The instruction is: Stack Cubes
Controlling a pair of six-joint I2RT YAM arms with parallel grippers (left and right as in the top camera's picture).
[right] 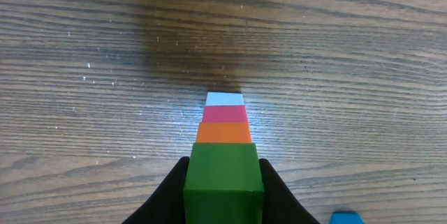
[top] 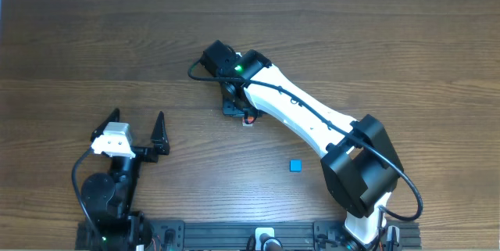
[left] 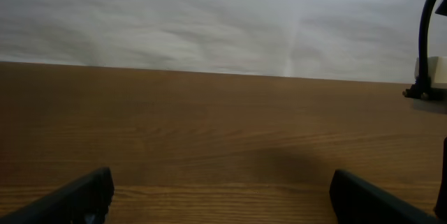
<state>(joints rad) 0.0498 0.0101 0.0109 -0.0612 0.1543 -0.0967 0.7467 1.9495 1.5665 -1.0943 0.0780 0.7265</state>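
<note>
A stack of cubes stands on the wooden table (top: 351, 40): white (right: 224, 99) at the bottom, then pink (right: 224, 113), orange (right: 223, 132) and a green cube (right: 223, 172) on top. My right gripper (right: 223, 182) is straight above the stack, shut on the green cube with a finger pressed to each side. From above, the right gripper (top: 237, 109) covers most of the stack (top: 248, 120). A small blue cube (top: 294, 165) lies alone nearer the right arm's base, and also appears as the blue cube (right: 343, 218). My left gripper (top: 137, 130) is open and holds nothing, well above the table near its base.
The right arm's white link (top: 305, 118) crosses the middle of the table diagonally. In the left wrist view, my left gripper (left: 223, 210) faces bare wood and a pale wall, with part of the right arm (left: 429, 77) at the edge.
</note>
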